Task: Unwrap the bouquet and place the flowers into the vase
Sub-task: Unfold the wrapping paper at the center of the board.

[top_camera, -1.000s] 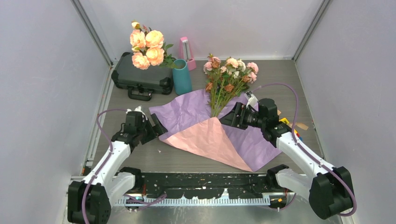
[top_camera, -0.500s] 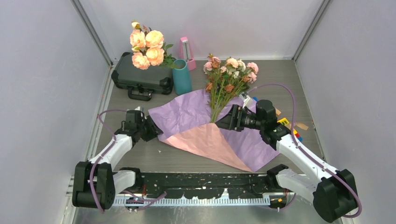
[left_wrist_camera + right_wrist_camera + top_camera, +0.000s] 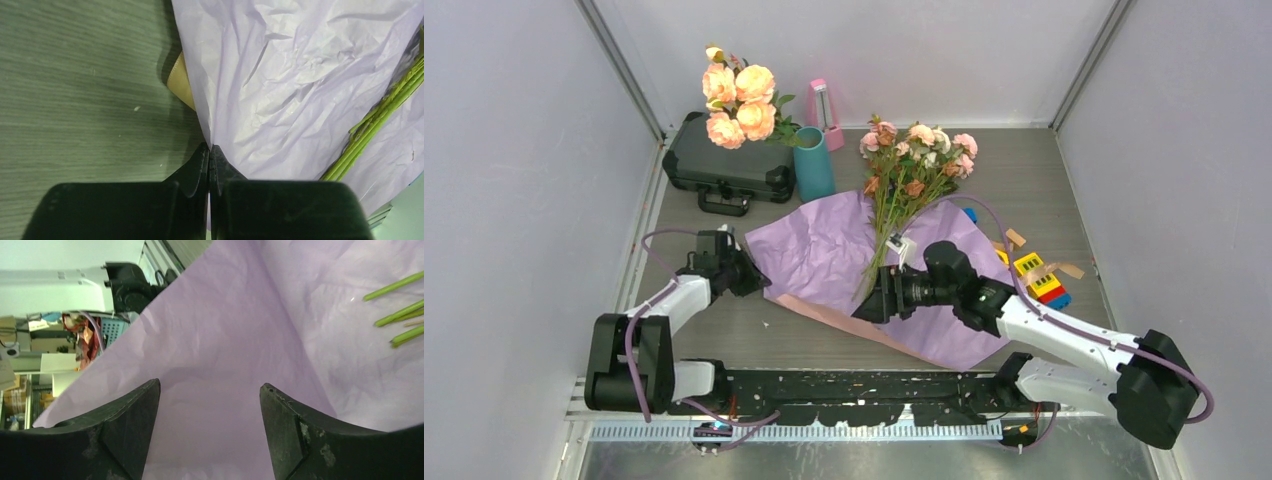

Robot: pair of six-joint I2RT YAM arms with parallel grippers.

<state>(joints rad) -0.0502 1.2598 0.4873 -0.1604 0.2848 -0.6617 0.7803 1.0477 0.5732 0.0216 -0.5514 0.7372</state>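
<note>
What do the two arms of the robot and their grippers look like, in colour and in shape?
The left arm and the right arm both have white links between bulky black joints, on black bases. A thin purple cable loops along each arm. The left gripper and the right gripper are black. The right one's fingers are broad, curved and scuffed.

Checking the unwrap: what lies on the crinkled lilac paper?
Thin green stems of the small pink, cream and brown roses; from overhead, the right arm hides part of the paper.
</note>
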